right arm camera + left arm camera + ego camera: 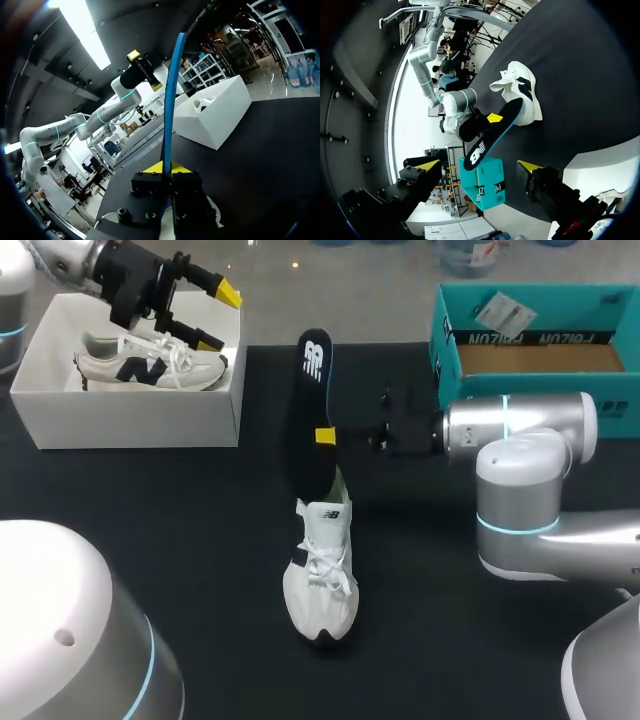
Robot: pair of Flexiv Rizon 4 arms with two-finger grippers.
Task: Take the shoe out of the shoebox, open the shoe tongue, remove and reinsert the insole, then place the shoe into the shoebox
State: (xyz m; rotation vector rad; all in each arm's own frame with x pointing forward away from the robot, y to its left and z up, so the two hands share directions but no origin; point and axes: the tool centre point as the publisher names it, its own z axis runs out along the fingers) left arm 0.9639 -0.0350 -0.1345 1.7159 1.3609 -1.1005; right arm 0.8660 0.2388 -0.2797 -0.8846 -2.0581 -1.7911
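Right tool (322, 435) far fingertip hidden behind insole (312, 390); teal box (560, 302) cut by edge.

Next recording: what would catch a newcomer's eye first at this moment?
The black insole stands out, clamped in the right hand at mid-table, with one end reaching the white shoe that lies on the black table. Next comes the open left hand, hovering over the white shoebox at the left, which holds a second shoe.

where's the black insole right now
In the head view the long black insole is mid-table, pinched in the right gripper, its near end at the opening of the white sneaker, between the white shoebox at left and the teal box at right.
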